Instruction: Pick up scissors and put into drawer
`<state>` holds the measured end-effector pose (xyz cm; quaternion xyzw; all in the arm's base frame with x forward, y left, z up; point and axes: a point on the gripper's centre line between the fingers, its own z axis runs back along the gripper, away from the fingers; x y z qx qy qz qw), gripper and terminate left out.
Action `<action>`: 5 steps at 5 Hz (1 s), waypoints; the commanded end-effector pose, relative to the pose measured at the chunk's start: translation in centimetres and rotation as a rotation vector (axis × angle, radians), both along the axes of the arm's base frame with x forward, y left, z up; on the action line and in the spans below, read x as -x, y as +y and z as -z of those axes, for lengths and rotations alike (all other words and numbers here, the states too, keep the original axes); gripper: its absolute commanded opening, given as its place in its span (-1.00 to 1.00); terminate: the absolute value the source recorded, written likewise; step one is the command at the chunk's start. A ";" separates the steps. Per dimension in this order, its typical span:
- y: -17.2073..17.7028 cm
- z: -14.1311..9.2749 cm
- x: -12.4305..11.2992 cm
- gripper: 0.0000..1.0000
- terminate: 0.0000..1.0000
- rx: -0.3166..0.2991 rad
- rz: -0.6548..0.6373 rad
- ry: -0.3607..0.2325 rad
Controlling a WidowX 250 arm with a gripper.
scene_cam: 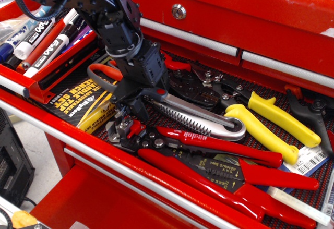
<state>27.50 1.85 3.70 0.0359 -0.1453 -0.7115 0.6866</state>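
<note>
Currently the pincer (136,99) sits low over the scissors (104,74), which lie on a yellow-black box (78,106) just right of the marker drawer (36,91), presumably to grip; its closure cannot be judged.

Black plastic arm (112,17), boxy segments with screws and ribbed joints, black cable, black fingers (121,101).

tool (136,99) body hides the scissors (102,72) blades and its own jaw state; wire stripper (219,161) handles end inside the picture near the lower right edge.
</note>
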 end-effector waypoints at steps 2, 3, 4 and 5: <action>-1.5 0.3 1.1 -1.00 -1.00 -0.018 -0.166 -0.010; -2.0 -1.2 1.2 -1.00 -1.00 -0.033 -0.177 0.011; -2.4 -2.3 1.2 -1.00 -1.00 -0.051 -0.178 0.017; -2.4 -2.1 1.1 -1.00 -1.00 -0.040 -0.176 0.015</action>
